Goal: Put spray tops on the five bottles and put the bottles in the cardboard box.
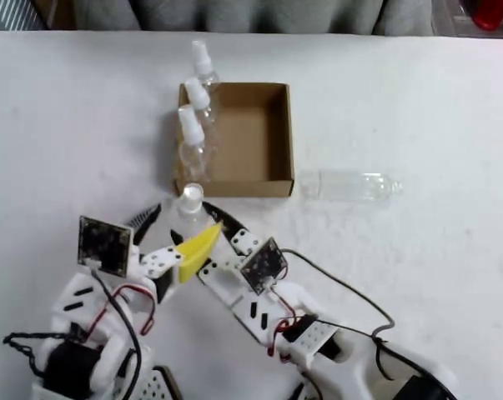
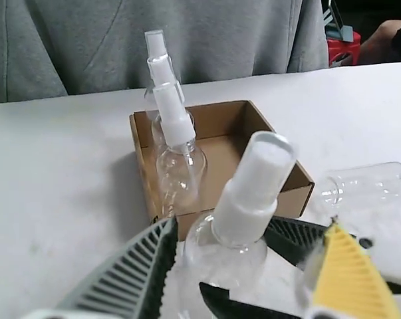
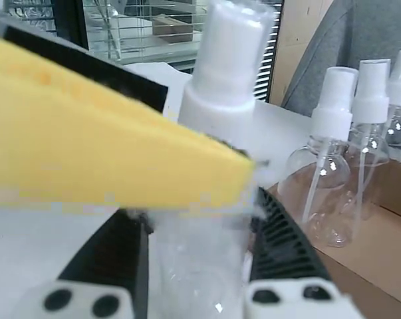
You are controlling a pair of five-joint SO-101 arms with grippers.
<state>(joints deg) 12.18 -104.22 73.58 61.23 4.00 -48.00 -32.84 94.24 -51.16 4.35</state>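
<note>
A clear bottle with a white spray top (image 1: 190, 202) stands just in front of the cardboard box (image 1: 249, 137). My right gripper (image 1: 211, 230) is shut on this bottle (image 3: 220, 100), pinched between its two black ribbed fingers (image 3: 280, 232). My left gripper (image 1: 169, 229) sits close at the same bottle's (image 2: 247, 199) other side; whether it grips is unclear. Three topped bottles (image 1: 193, 125) stand in a row along the box's left wall. One bottle without a top (image 1: 351, 186) lies on its side to the right of the box.
The box's right half (image 1: 259, 133) holds nothing. White table surface spreads wide on both sides of the box. Cables (image 1: 343, 287) trail from the right arm near the front edge.
</note>
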